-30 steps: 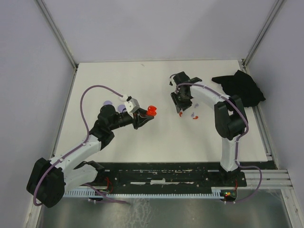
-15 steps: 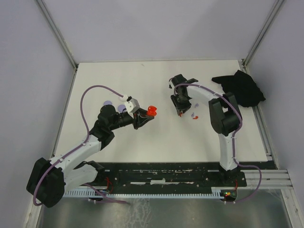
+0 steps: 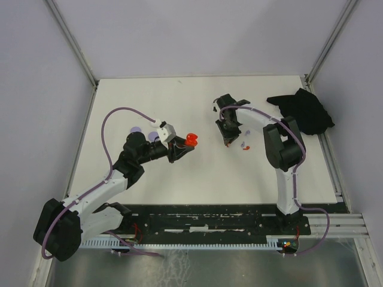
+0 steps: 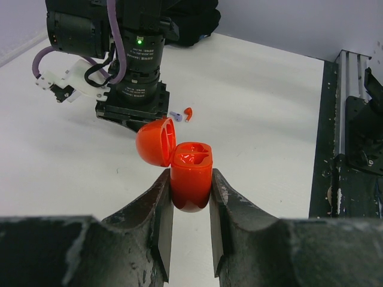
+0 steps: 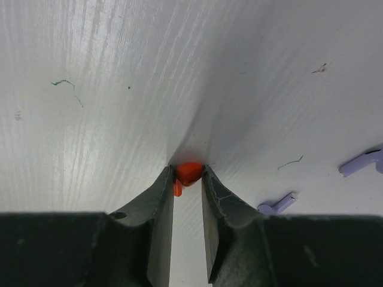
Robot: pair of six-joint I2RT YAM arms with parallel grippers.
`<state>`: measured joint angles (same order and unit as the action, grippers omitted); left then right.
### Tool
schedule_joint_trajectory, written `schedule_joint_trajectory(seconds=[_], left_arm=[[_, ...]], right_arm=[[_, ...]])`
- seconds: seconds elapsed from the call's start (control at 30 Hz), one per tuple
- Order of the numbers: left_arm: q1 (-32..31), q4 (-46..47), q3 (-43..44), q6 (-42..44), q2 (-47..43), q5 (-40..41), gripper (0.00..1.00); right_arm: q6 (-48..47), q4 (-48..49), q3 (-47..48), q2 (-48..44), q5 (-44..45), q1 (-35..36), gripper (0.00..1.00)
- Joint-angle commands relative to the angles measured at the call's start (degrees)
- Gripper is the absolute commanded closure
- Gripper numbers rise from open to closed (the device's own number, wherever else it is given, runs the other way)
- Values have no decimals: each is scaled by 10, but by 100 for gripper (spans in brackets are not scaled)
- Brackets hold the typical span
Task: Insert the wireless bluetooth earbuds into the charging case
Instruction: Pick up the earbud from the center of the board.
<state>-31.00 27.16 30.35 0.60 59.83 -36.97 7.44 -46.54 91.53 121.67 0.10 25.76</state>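
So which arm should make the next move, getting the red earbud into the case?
Right. The right tool pinches the red earbud on the table, while the left tool is occupied gripping the red case, lid open.

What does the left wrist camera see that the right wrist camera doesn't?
Only the left wrist view shows the open red case, squeezed in the left tool, with the other arm behind it. Only the right wrist view shows, up close, the right tool closed around a tiny red earbud. Both show the white table, loose earbuds lying on it, and a tool pinching something red.
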Motion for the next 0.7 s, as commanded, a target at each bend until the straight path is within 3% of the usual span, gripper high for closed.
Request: schedule_joint_trajectory(seconds=[0.0, 0.37, 0.67], left_arm=[[-2, 46, 6, 14, -14, 0, 97], [-2, 150, -28, -39, -10, 15, 97], [-1, 231, -43, -72, 0, 24, 97]], right_arm=[[9, 35, -34, -55, -5, 1, 75], [25, 80, -82, -220, -24, 35, 79], [46, 178, -117, -383, -46, 89, 81]])
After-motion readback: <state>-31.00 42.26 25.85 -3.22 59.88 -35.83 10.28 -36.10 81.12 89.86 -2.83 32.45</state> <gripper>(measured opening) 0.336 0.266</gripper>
